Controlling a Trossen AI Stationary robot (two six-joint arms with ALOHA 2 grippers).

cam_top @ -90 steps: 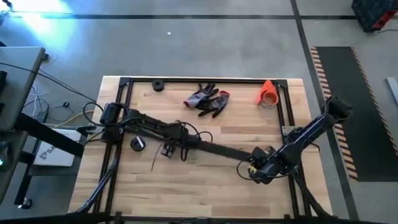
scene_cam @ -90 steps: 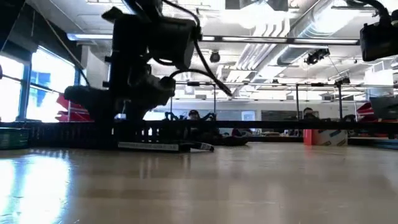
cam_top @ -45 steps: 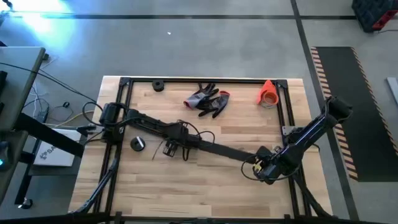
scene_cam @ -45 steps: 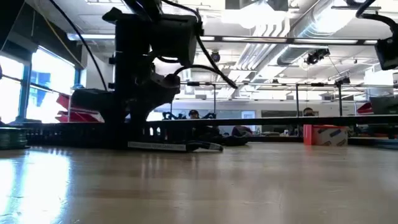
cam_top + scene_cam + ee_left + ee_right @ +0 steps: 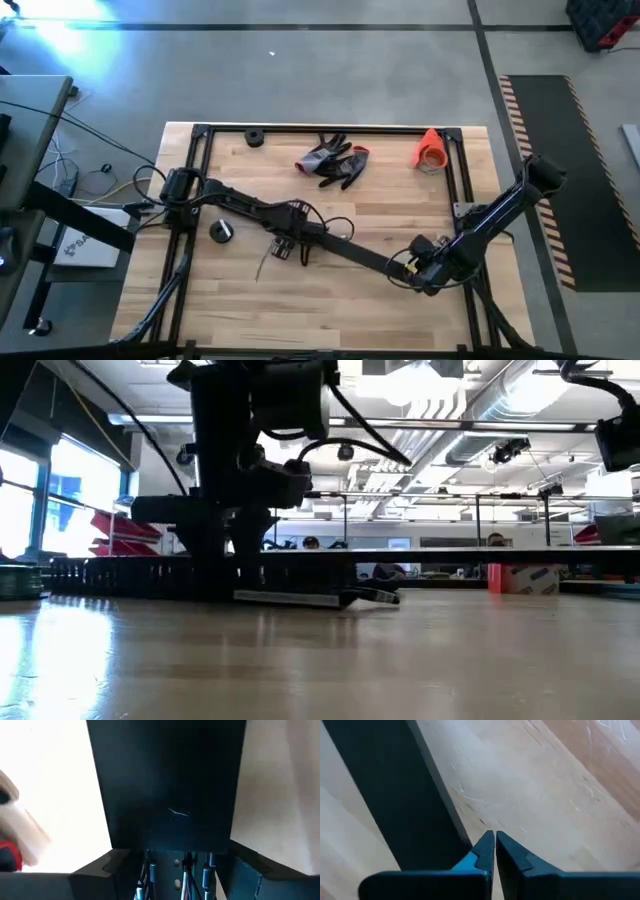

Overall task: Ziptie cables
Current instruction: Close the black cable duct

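High view: left gripper (image 5: 285, 244) sits mid-table with the cables (image 5: 263, 267) trailing beside it – its grip cannot be told. The right gripper (image 5: 412, 270) is at the far end of the strip (image 5: 350, 250).

Right wrist view: fingertips (image 5: 487, 845) pinched together, holding nothing, just beside the strip.

Risk: the strip (long, lying between both grippers) could snag the cables – gloves (image 5: 333, 160) lie well apart

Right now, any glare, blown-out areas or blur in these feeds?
High view: bright glare on the floor at upper left; the table is evenly lit. Low view: windows at left and ceiling lights blow out, leaving the arm a silhouette, with sheen on the tabletop. Left wrist view: table washed out to white at left, soft focus. Right wrist view: right gripper sharp, wood grain clear.
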